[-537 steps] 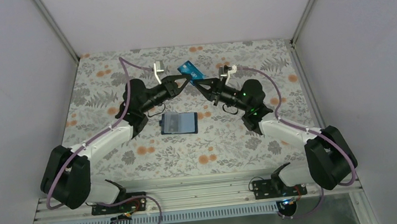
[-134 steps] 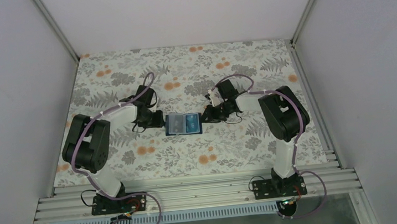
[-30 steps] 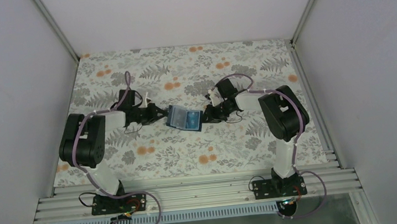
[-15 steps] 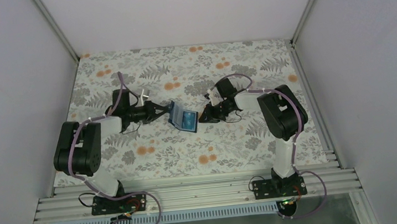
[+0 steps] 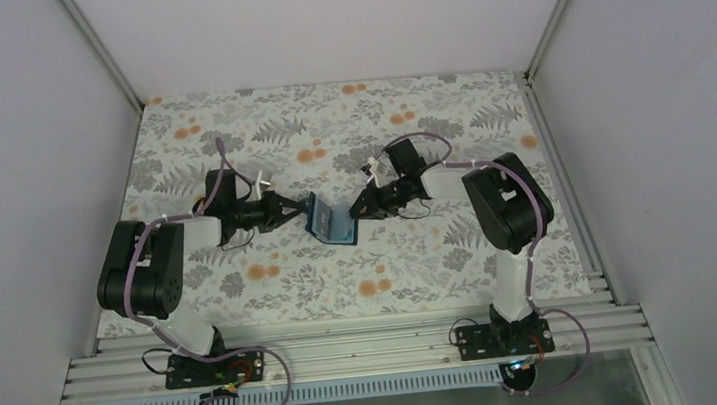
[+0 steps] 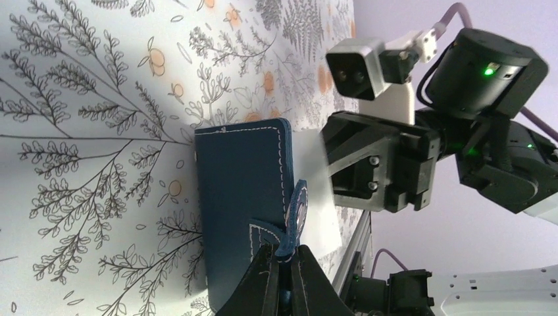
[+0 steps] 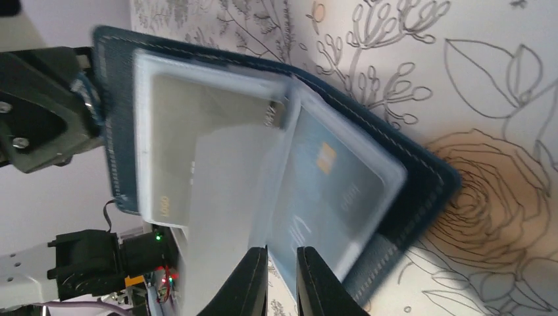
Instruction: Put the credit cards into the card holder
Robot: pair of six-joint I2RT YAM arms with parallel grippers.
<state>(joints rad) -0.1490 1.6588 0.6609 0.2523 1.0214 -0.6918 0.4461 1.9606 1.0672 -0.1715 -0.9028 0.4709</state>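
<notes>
The holder [image 5: 329, 222] sits mid-surface [image 5: 407, 127] between the 2 arms, folded into a V, with 1 half raised and the other lying flat on the floral cloth. The left pincer [image 6: 284, 253] is clamped shut on the thin snap tab [image 6: 293, 214] of the raised half. That is the first worry from where I stand: the tab is a narrow, floppy strap, so a sideways tug could pull it free and let that half drop back open. The right pincer [image 7: 281, 253] is nearly together at the flat half's near edge with the inner plastic between its tips, but not gripping it yet. If the left arm pulls before the right one grips, the whole holder is likely to slide or twist across the cloth. Inside, a teal card [image 7: 329, 191] lies in the flat half's pocket. A second card [image 7: 174, 151], greyed by glare, sits in the raised half, and I cannot count any others. With that half standing steep, a card not pushed fully home could creep out; I cannot tell which way the pocket mouths face. A loose clear sleeve [image 7: 224, 197] hangs between the halves, and closing onto it crooked would crease it or jam the fold. The 2 pincers are also near each other. If the raised half comes over before the right one moves clear, its tips end up trapped in the fold, or the pincers knock together.
</notes>
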